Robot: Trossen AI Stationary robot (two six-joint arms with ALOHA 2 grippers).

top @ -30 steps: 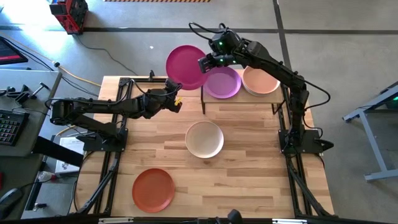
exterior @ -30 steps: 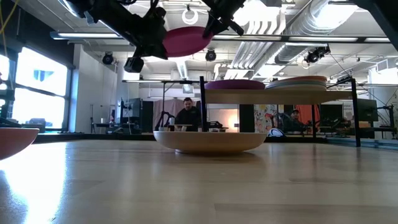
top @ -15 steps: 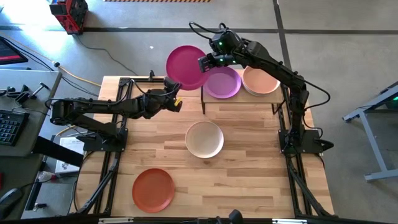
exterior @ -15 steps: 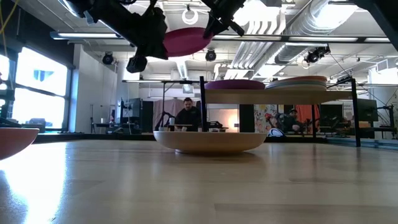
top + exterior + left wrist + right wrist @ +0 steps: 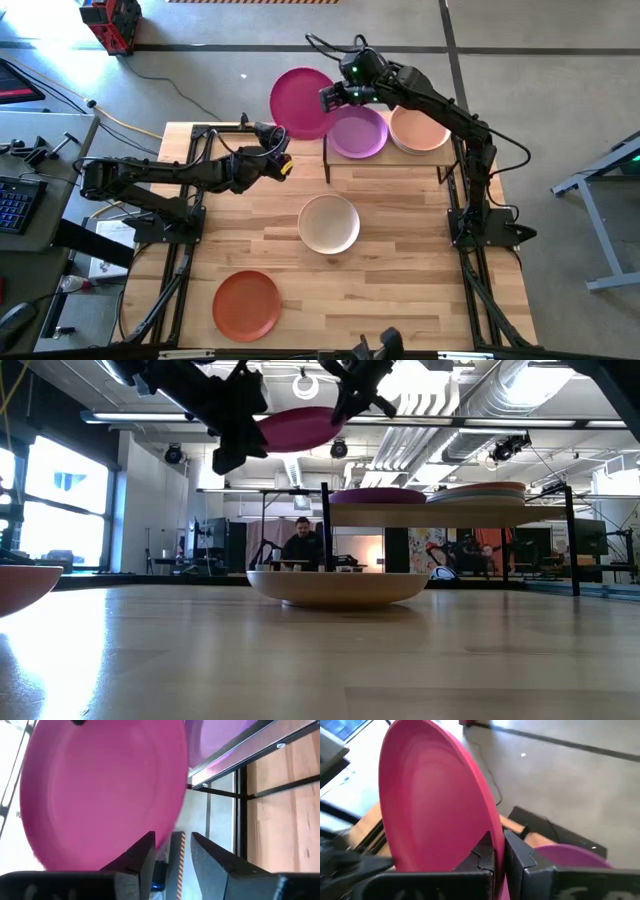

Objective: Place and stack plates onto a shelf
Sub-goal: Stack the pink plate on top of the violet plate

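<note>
The magenta plate point(image 5: 300, 102) hangs in the air past the table's far edge, left of the shelf point(image 5: 388, 156), with my right gripper point(image 5: 499, 851) shut on it. My left gripper point(image 5: 172, 849) stands open just off the plate's near-left rim, nothing between its fingers. On the shelf a purple plate point(image 5: 360, 134) lies on its base beside a peach-topped stack of plates point(image 5: 420, 130). A cream plate point(image 5: 329, 223) rests mid-table and an orange-red plate point(image 5: 246, 304) near the front edge. My right gripper pinches the magenta plate's rim point(image 5: 489, 831) between its two fingers, on the side facing the shelf. The fingers come from the table's right, slanting downward, one on each face of the plate. The plate is lifted clear, clearly tilted point(image 5: 296, 426).
The shelf's black frame leg point(image 5: 326, 165) stands close to the right of my left gripper. A person sits in the room behind the table point(image 5: 302, 544). Bare wood lies between the cream plate and the orange-red plate.
My left gripper has opened, let go of the magenta plate's rim and rolled about its wrist while staying in place. The plate stays lifted in my right gripper, which has kept still and shut.
</note>
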